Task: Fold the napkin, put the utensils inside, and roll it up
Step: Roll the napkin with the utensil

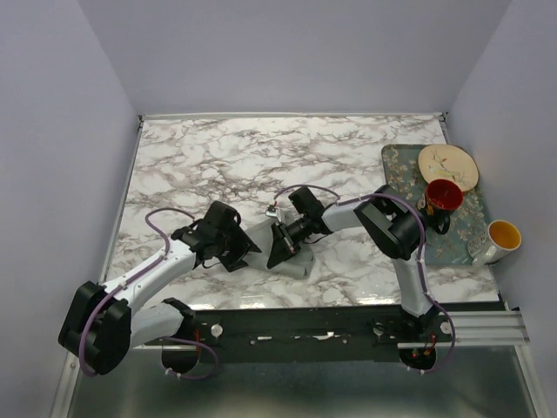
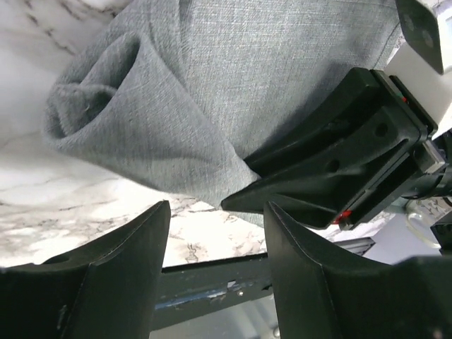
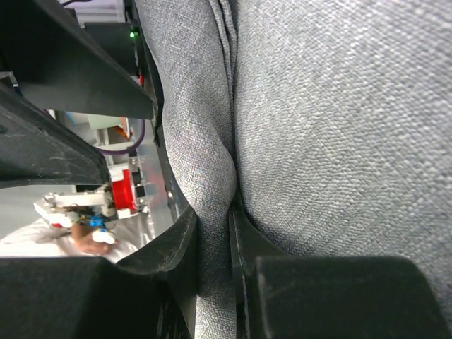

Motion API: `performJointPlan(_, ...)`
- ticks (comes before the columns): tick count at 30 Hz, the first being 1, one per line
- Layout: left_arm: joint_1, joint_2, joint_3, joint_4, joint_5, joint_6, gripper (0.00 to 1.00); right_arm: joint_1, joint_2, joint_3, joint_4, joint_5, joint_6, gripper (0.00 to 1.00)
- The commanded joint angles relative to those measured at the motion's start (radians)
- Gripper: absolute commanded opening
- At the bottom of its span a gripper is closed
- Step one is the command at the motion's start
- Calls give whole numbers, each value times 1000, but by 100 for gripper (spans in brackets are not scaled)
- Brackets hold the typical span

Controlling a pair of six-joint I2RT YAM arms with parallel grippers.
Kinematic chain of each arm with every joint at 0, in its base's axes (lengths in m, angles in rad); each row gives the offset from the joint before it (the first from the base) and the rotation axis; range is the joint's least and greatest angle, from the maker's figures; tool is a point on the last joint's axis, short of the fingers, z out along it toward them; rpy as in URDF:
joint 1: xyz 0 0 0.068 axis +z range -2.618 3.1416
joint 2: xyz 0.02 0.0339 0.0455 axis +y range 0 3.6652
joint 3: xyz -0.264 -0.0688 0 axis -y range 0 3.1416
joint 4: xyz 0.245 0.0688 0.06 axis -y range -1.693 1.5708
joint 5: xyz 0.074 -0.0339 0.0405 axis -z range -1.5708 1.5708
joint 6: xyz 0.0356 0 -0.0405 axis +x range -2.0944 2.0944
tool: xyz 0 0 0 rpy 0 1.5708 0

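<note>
The grey-green napkin (image 1: 300, 261) lies partly rolled on the marble table near the front edge. In the left wrist view the napkin (image 2: 176, 85) shows a rolled end at the left. My right gripper (image 1: 280, 252) is shut on a fold of the napkin (image 3: 318, 127); in its wrist view the right gripper (image 3: 214, 236) pinches cloth between both jaws. My left gripper (image 1: 246, 251) sits just left of the roll, and in the left wrist view the left gripper (image 2: 215, 219) stands open with nothing between its fingers (image 2: 120, 268). The utensils are hidden.
A floral grey tray (image 1: 470, 228) lies at the right edge with a cream plate (image 1: 447, 165) and a red mug (image 1: 441, 198) on it. A white cup with a yellow inside (image 1: 499, 239) stands beside the tray. The table's front edge (image 1: 331, 306) is close.
</note>
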Motion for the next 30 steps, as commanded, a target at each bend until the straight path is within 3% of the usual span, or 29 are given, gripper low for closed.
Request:
performJointPlan(1, -9, -20, 4, -56, -12, -21, 64, -13, 51, -1, -33, 122, 14, 10)
performJointPlan(10, -21, 126, 21, 7, 1, -14, 64, -21, 51, 1, 33, 170, 97, 9)
performJointPlan(19, -27, 204, 18, 92, -58, -11, 64, -22, 52, -10, 35, 156, 71, 10)
performJointPlan(22, -29, 230, 8, 108, -78, -16, 59, -22, 43, 7, -14, 138, 22, 16)
performJointPlan(25, -27, 247, -33, 140, -97, -27, 46, -21, 3, 36, -159, 186, -92, 24)
performJointPlan(26, -27, 250, -47, 151, -89, -36, 38, -21, -12, 56, -196, 226, -120, 27)
performJointPlan(30, -26, 263, -56, 182, -72, -37, 26, -18, -106, 103, -376, 369, -249, 42)
